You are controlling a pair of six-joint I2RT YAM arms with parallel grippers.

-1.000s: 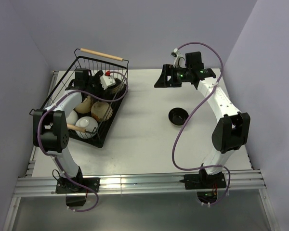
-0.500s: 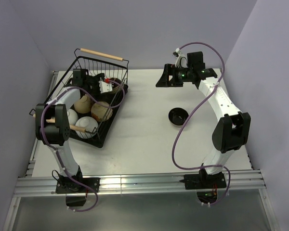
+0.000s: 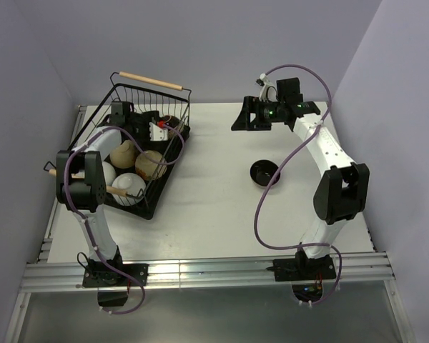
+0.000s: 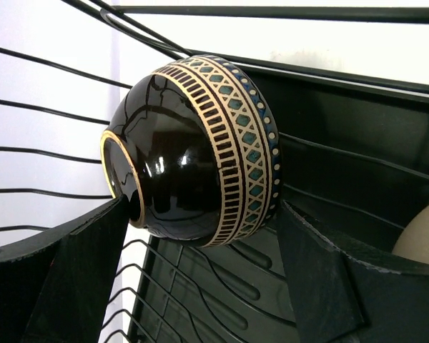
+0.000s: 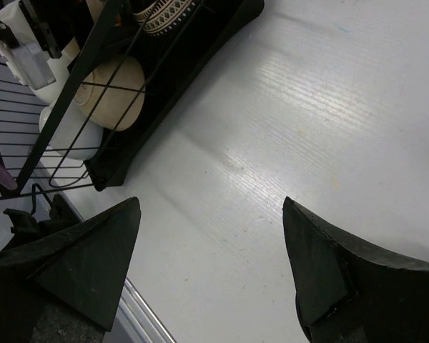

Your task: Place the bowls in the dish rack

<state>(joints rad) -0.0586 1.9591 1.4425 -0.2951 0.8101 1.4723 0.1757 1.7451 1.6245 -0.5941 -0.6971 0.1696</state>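
Inside the dish rack [image 4: 357, 121], my left hand [image 4: 204, 209] hangs open, fingers flanking a patterned brown bowl [image 4: 179, 143] lying on its side. My right hand [image 5: 211, 201], open and empty, hovers above the table [image 5: 307, 107] near the black bowl [image 3: 264, 173].

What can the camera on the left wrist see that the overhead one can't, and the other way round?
Only the left wrist view shows the cream-and-teal patterned band on a glossy dark bowl. The bowl lies on its side against the dish rack, framed by that arm's wide-set jaws.

Only the overhead view shows both arms whole, a black bowl alone on the table, two white bowls and the rack's wooden handle.

Both show the rack's black wires and a cream bowl inside it.
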